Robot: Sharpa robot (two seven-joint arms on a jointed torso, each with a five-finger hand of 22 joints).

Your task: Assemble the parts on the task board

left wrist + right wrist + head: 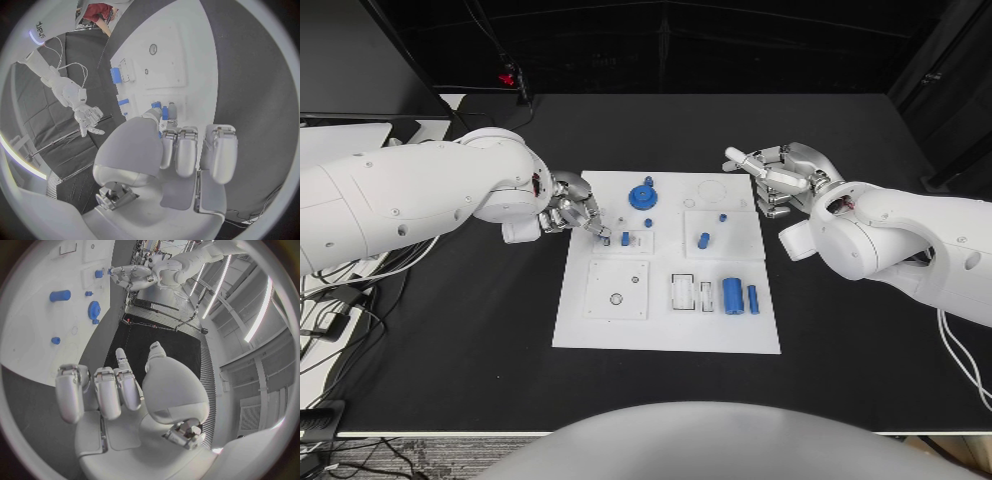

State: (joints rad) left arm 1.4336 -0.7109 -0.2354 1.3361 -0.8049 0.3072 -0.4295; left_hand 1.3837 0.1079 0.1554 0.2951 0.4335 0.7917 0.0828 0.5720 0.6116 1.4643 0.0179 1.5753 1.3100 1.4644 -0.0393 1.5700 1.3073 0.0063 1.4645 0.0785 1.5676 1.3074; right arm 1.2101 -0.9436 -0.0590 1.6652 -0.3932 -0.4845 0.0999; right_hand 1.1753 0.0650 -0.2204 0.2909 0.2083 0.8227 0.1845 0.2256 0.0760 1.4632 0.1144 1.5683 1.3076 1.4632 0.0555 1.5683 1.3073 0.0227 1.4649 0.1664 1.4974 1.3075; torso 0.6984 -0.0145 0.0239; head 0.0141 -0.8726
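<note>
The white task board (668, 330) lies in the middle of the table. On it are a blue gear (643, 196), two blue cylinders (733, 293) lying side by side, a blue piece (704, 240) and small blue pegs (626, 238). My left hand (574, 215) is at the board's left edge. Its thumb and fingers (187, 150) are drawn together just short of the small blue pegs (165, 111), and I cannot tell whether they pinch one. My right hand (776, 175) hovers off the board's far right corner with its fingers apart, holding nothing.
A raised white square block (617, 290) with holes sits at the board's near left, and slotted holders (694, 292) stand beside the cylinders. Bare black table (862, 350) surrounds the board. Cables hang off the table's left edge.
</note>
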